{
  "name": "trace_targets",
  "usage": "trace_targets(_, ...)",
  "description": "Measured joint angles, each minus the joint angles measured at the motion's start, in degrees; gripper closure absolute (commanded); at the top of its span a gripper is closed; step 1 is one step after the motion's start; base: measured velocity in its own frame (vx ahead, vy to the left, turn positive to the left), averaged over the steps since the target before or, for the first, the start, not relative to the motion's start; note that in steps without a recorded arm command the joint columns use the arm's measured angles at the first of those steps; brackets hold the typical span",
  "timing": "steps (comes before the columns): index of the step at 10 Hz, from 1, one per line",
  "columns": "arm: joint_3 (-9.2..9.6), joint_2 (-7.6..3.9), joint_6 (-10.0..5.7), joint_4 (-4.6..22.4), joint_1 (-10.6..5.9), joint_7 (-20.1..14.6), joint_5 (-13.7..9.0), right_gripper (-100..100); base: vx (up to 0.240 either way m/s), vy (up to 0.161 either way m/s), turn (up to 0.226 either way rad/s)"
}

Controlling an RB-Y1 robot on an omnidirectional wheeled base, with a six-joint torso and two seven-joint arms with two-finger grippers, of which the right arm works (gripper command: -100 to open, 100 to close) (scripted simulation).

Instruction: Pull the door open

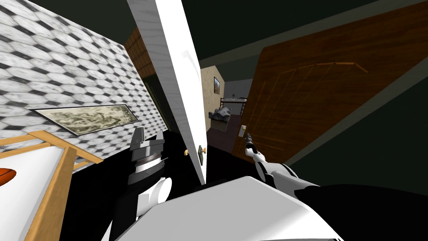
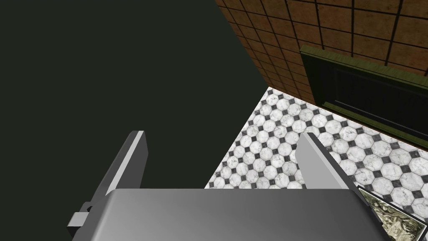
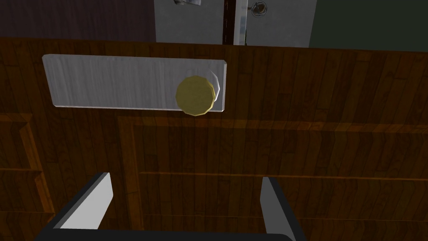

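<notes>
Our right gripper (image 3: pixel 187 180), fingers wide apart and holding nothing, faces the brown wooden door (image 3: pixel 292 146), whose round yellow knob (image 3: pixel 195 95) sits just ahead, lined up with the gap, while our left gripper (image 1: pixel 150 133), also wide, is farther away.

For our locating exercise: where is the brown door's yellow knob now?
Right wrist view: the yellow knob sits at one end of a grey plate on the brown door, ahead of the open right gripper.
</notes>
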Motion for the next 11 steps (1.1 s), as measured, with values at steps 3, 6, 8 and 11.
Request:
trace_targets(3,0.00,0.00,0.00,0.01,0.00,0.00,0.00,-100,0.001,0.008,0.001)
trace_targets(6,0.00,0.00,0.00,0.00,0.00,0.00,0.00,-100,0.002,-0.006,0.019)
trace_targets(8,-0.41,-0.06,0.36,-0.28,0.24,0.20,-0.23,-100,0.004,-0.011,0.036)
trace_targets(11,-0.43,-0.17,0.22,0.35,-0.05,0.22,-0.24,-100,0.000,-0.009,0.001)
